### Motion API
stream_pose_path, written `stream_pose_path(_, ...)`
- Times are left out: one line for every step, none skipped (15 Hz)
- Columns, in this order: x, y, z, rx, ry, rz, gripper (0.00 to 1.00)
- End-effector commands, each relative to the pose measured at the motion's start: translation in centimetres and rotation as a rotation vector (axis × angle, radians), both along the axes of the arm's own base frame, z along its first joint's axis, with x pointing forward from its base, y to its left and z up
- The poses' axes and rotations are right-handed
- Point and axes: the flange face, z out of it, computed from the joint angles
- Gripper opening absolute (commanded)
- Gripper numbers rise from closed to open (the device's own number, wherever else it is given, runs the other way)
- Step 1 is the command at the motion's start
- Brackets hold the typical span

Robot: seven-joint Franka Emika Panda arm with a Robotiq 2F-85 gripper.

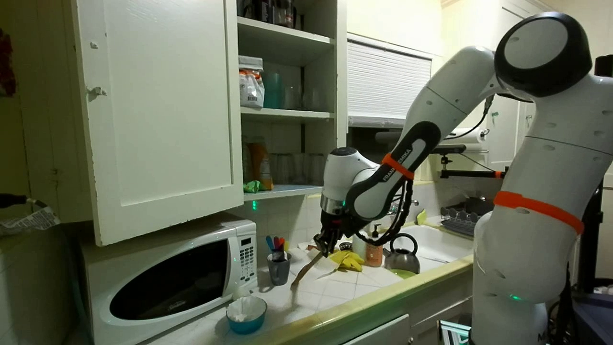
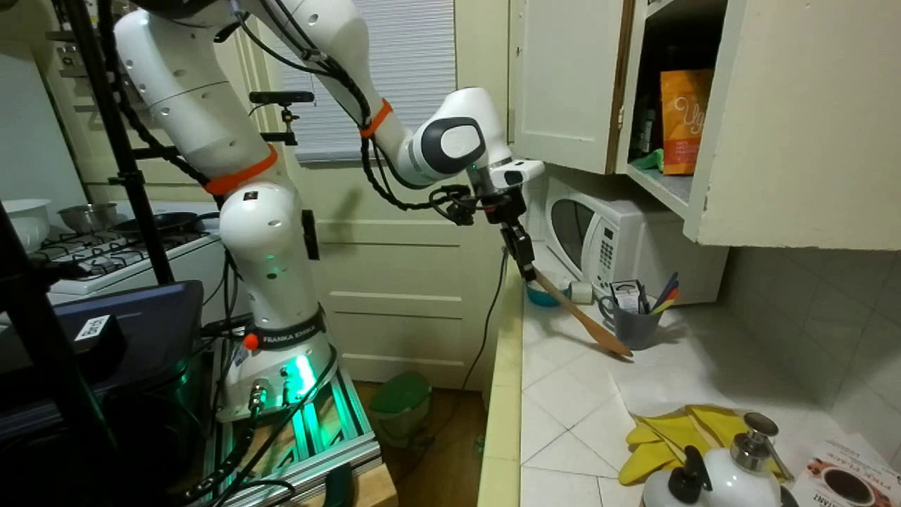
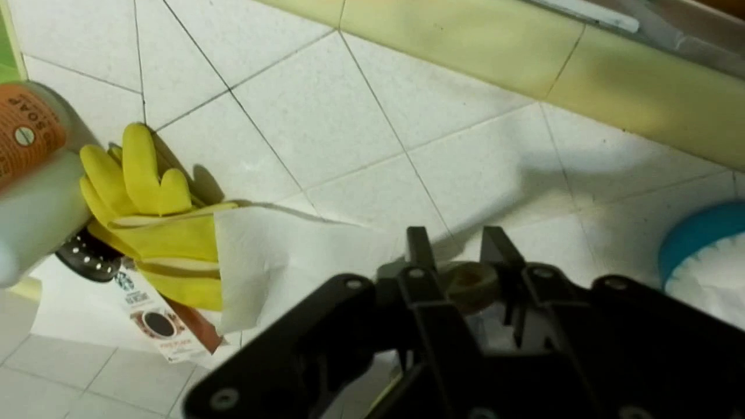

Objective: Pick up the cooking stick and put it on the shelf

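Observation:
The cooking stick, light-brown wood, shows in both exterior views (image 1: 306, 271) (image 2: 588, 324). It slants down from my gripper (image 1: 325, 248) (image 2: 529, 271), its flat end low over the tiled counter; I cannot tell whether it touches. In the wrist view the fingers (image 3: 456, 247) are closed around the handle, whose round end (image 3: 470, 286) shows between them. The shelf, the lowest white board of the wall cupboard, shows in both exterior views (image 1: 287, 191) (image 2: 662, 189). It is above the counter and higher than my gripper. It is out of the wrist view.
An open cupboard door (image 1: 167, 110) hangs over the microwave (image 1: 172, 278). An orange bag (image 2: 683, 123) and a green packet (image 1: 253, 186) are on the shelf, with glasses behind. A grey cup (image 2: 637, 327), blue bowl (image 1: 246, 324), yellow gloves (image 3: 169, 238) and kettle (image 1: 402, 261) stand around the counter.

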Motion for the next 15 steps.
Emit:
stream_pose_path(-1.1, 0.7, 2.1, -0.005, -0.055, 0.017, 0.07)
stream_pose_path(-0.4, 0.5, 2.7, -0.001, -0.064, 0.013, 0.07)
stream_pose_path(-0.4, 0.4, 3.1, 0.004, -0.083, 0.018, 0.07)
stream_pose_path(-0.4, 0.4, 3.8, -0.001, -0.111, 0.018, 0.07)
stream_pose_path(-0.3, 0.4, 4.0, -0.002, -0.119, 0.017, 0.07)
stream_pose_path(-2.2, 0.9, 2.8, 0.011, -0.102, 0.011, 0.07)
stream_pose_path(-1.1, 0.4, 2.6, 0.028, -0.073, 0.008, 0.07)
stream_pose_path(-0.6, 0.0, 1.6, 0.054, -0.04, 0.009, 0.07)
stream_pose_path(-0.7, -0.1, 0.7, 0.079, -0.013, 0.017, 0.07)
stream_pose_path(-0.8, -0.3, -0.3, 0.099, 0.014, 0.016, 0.07)
stream_pose_path(-1.0, -0.6, -1.0, 0.111, 0.034, 0.02, 0.07)
stream_pose_path(-1.1, -0.9, -1.9, 0.119, 0.053, 0.014, 0.07)
stream_pose_path(-1.2, -1.1, -2.6, 0.122, 0.074, 0.02, 0.07)
stream_pose_path(-1.3, -1.3, -3.3, 0.125, 0.095, 0.024, 0.07)
stream_pose_path(-1.5, -1.5, -4.1, 0.128, 0.121, 0.025, 0.07)
